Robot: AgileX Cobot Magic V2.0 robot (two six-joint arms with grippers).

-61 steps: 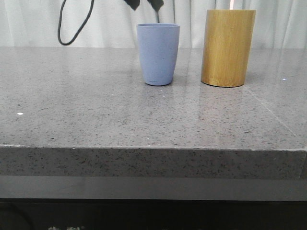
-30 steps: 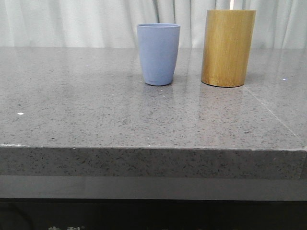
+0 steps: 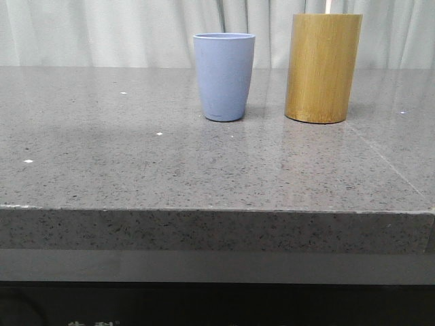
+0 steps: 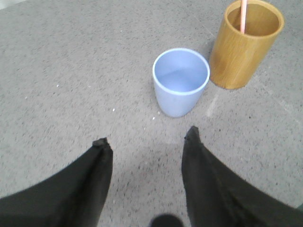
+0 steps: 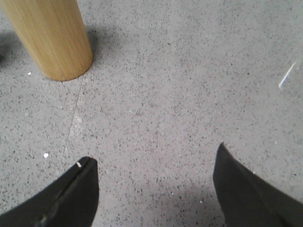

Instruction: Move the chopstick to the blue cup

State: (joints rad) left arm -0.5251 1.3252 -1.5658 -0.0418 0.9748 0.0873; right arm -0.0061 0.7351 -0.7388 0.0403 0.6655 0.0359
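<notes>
Chopstick (image 4: 243, 15) upright inside bamboo cup (image 4: 246, 45), not yet moved. Blue cup (image 4: 181, 81) empty, just beside it. Left gripper (image 4: 147, 142) spread, empty, above table (image 3: 136, 163); right gripper (image 5: 154, 163) likewise. Risk: thin stick slips from pinch, or fingers knock bamboo cup over.

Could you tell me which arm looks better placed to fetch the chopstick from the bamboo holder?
Probably the left. Its open gripper faces the blue cup and the bamboo holder, looking into the holder where the chopstick stands. The right gripper, also open, sees the holder's base.
</notes>
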